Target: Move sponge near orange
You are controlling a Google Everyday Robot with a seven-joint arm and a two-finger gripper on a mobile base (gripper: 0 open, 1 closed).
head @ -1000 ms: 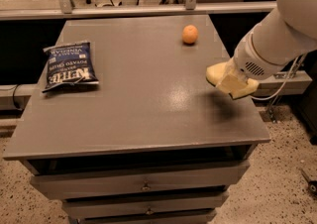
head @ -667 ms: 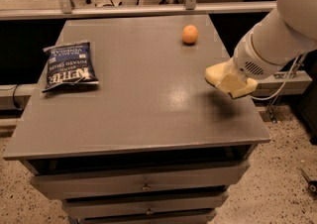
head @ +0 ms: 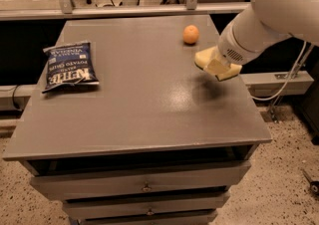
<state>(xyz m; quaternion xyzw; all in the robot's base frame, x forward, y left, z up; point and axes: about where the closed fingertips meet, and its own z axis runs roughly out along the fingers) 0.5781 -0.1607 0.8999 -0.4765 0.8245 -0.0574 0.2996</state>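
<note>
The sponge [head: 205,59], a pale yellow foam slab, is held clamped between the jaws of the gripper [head: 219,67] above the table's [head: 149,119] right side, near the orange [head: 191,34] but not touching it. Since a second ago it has been carried leftward, closer to the unmoved orange.

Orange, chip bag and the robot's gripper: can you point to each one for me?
orange [head: 191,34], camera view, middle of its round skin.
chip bag [head: 69,65], camera view, middle of its blue front.
gripper [head: 218,65], camera view, its pale yellow tip, just below and right of the orange.
</note>
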